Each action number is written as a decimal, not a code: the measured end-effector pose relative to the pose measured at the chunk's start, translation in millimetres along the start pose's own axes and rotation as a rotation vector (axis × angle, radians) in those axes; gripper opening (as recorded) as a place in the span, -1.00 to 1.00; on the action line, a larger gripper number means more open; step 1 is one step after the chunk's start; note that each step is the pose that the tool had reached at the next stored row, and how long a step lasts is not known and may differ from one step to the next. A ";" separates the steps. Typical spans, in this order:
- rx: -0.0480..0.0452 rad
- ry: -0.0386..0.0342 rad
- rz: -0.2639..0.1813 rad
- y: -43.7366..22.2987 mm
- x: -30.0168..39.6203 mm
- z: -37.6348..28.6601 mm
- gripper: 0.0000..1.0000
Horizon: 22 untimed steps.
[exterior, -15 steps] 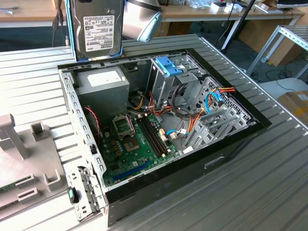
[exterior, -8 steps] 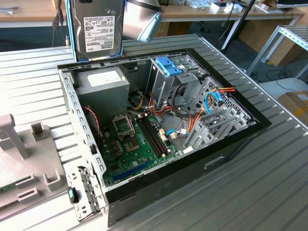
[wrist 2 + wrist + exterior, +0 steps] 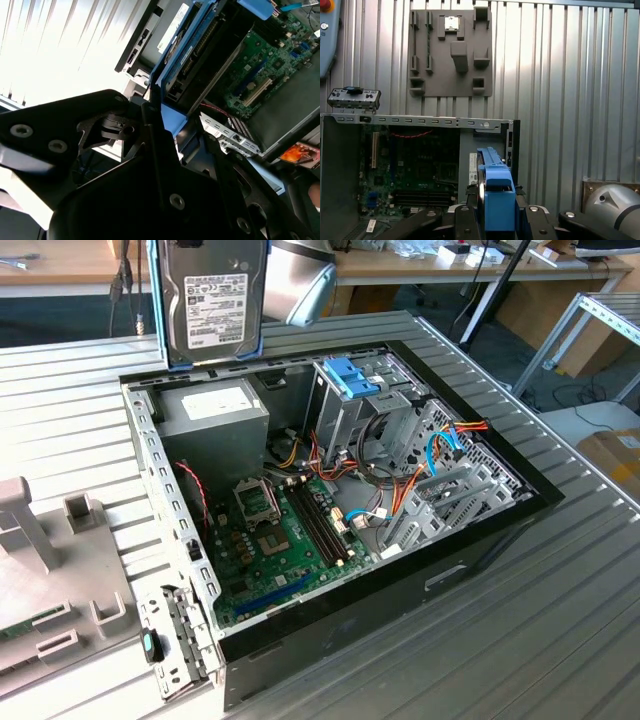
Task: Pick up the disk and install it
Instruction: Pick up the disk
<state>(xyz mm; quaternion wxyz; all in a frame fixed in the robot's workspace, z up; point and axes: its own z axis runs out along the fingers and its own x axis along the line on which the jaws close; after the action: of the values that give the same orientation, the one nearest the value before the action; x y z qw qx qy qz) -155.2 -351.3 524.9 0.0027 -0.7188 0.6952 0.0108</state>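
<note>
My tool [image 3: 497, 222] is pinching the disk [image 3: 214, 302] by one short end. In the first wrist view my black fingers [image 3: 469, 221] press on either side of its blue rail. In the exterior view the disk hangs upright with its label facing the camera, over the far corner of the open computer case [image 3: 430, 605] on the exterior view's left (from this angle I cannot tell whether its lower edge clears the rim). Below it inside the case sits the grey power supply [image 3: 215, 410]. The motherboard [image 3: 275, 540] lies nearer. A drive cage [image 3: 345, 420] topped by a blue plastic piece [image 3: 352, 378] stands at the far side, with orange and blue cables beside it. The case rests on the ribbed metal bench [image 3: 560, 640]. A grey fixture plate [image 3: 40, 580] lies on the bench near the case, at the exterior view's left.
</note>
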 end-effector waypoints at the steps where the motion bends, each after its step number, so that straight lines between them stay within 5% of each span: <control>1: 0.0000 0.0000 0.000 -0.1 0.1 0.0 -0.27; 15: 0.0000 0.0000 0.000 -2.4 0.2 0.0 -0.27; 22: 0.0000 0.0002 0.000 -9.9 1.2 -0.2 -0.27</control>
<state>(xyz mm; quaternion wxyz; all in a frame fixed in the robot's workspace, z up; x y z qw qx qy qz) -145.3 -352.1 524.9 0.0026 -0.7188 0.6951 0.0107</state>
